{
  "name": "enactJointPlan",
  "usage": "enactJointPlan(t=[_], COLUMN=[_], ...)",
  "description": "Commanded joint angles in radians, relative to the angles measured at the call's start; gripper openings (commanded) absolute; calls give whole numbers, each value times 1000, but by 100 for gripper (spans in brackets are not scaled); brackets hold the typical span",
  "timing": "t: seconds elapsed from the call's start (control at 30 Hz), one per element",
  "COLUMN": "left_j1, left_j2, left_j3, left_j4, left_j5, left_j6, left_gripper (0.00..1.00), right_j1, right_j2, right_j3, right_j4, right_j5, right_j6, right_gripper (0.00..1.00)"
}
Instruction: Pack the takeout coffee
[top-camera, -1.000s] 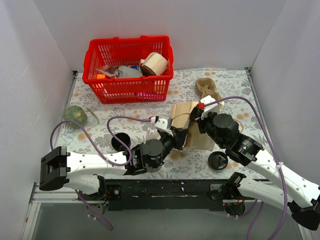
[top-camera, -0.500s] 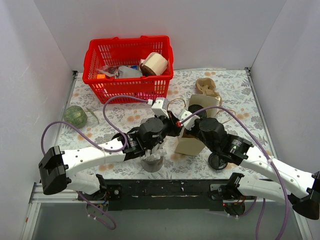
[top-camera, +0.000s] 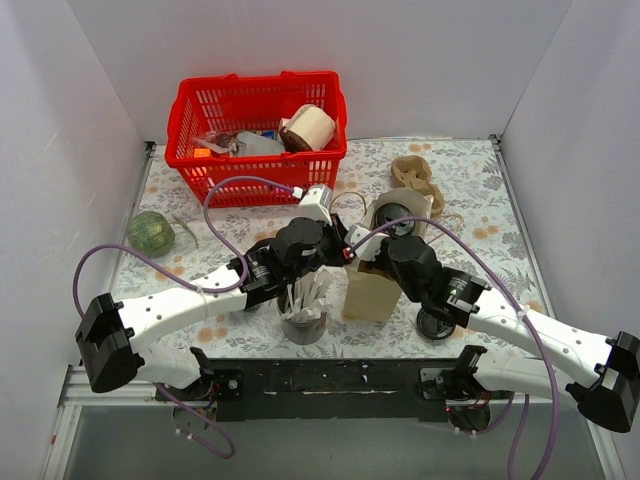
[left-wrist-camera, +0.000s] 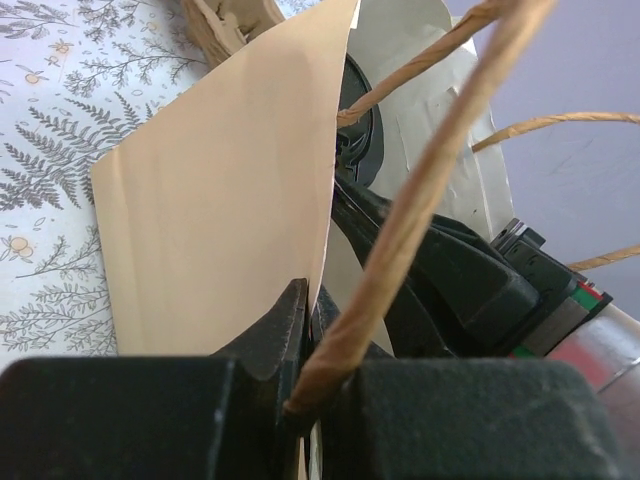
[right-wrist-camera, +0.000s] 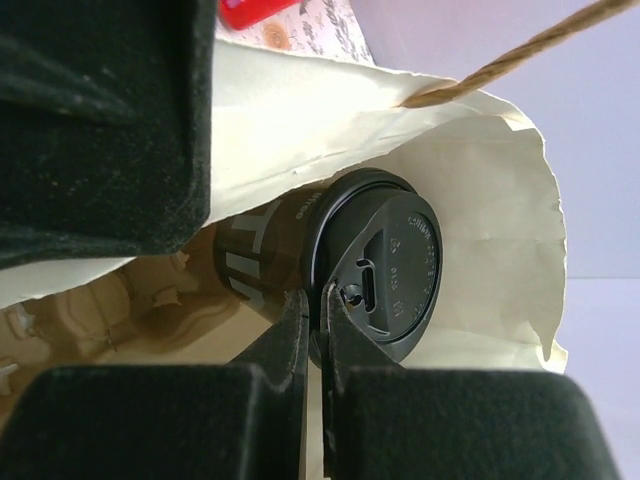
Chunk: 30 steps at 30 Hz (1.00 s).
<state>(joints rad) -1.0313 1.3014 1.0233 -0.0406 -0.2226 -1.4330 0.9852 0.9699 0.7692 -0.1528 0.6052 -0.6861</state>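
A tan paper bag (top-camera: 375, 285) stands upright mid-table, its mouth open upward. The takeout coffee (top-camera: 394, 222), a dark cup with a round black lid, sits inside it near the mouth. The right wrist view shows its lid (right-wrist-camera: 372, 270) against the bag's pale inner wall (right-wrist-camera: 480, 200). My left gripper (top-camera: 338, 244) is shut on the bag's left wall (left-wrist-camera: 220, 200); its jaws (left-wrist-camera: 312, 300) pinch the paper beside a twine handle (left-wrist-camera: 420, 180). My right gripper (top-camera: 358, 250) is shut on the bag's rim just beside it, its jaws (right-wrist-camera: 320, 305) nearly touching in front of the lid.
A red basket (top-camera: 255, 140) of groceries stands at the back left. A pulp cup carrier (top-camera: 415, 175) lies behind the bag. A loose black lid (top-camera: 437, 322) lies front right. A grey pot of stirrers (top-camera: 303, 325) stands front centre. A green round thing (top-camera: 150, 232) sits far left.
The bag is still standing upright with its mouth open. Both grippers moved together at its left rim. The left arm swung back, uncovering the stirrer pot.
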Motion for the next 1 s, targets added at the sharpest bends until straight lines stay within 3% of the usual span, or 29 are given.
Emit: enactJointPlan(t=[0.0,0.07,0.2,0.3,0.43,0.67,0.8,0.97], left_j1=[17,20,28,33,39,45,47,48], left_j2=[-34,-36,-36,-40,-54,-99,-129,-139], left_j3=[40,38,35,31,26,18,15,38], left_j4=[8,11,5,11,19,31,65,64], left_j5=[58,62,69,81,83,65,68,16], left_j6=[-14,-12,-12,-14,-12,16,49,91], left_gripper=[8,14,16,30,37,68,98,98], right_j1=[-19,-36,-74,-77,-85,-100,-108,-108], right_j2=[30,30,23,38,53,85,90,90], right_j3=[-7,-4,-8,-16,-28,-31,-34,-34], right_j4=[19,25,36,24,35,25,26,27], right_j5=[-77,-96,-156,-150,-165,-186,-191,-194], right_j6=[-32,-21,-15,-21,-26,-17,-15,-9], right_gripper=[1,1,1,1,1,1,1,1])
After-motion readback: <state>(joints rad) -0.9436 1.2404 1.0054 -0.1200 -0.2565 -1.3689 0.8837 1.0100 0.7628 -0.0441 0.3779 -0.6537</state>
